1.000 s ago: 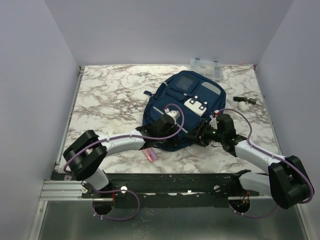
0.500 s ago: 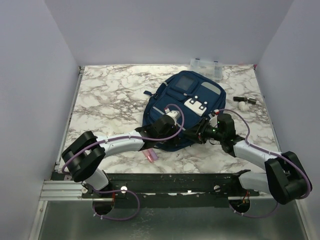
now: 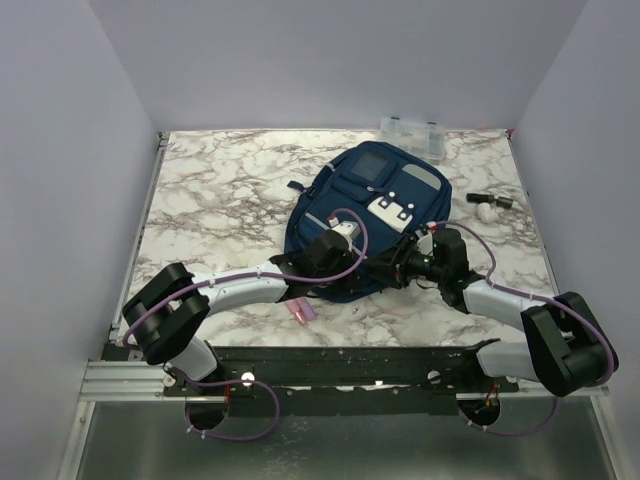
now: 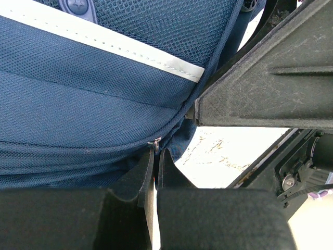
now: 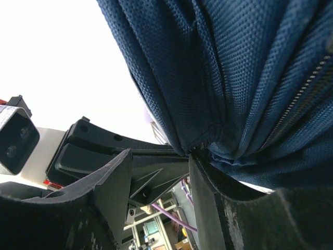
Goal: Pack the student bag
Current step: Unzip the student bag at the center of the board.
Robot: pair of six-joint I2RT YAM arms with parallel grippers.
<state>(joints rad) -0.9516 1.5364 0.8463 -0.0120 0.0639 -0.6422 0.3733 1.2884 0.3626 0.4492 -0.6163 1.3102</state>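
Note:
The student bag, navy with grey stripes and a white patch, lies flat in the middle of the marble table. My left gripper is at the bag's near edge. In the left wrist view its jaws are shut, with the small metal zipper pull pinched at their tips against the bag's blue mesh. My right gripper faces it from the right. In the right wrist view it stands open with nothing between the fingers, and its right finger touches the hanging bag fabric.
A clear plastic compartment box stands at the back behind the bag. A small dark item and a white one lie to the right of the bag. A pink item lies by the front edge under my left arm.
My right arm has pushed leftward, bringing its gripper closer to the bag's near edge and the left gripper. Its jaws narrowed a little. The left gripper stayed shut in place.

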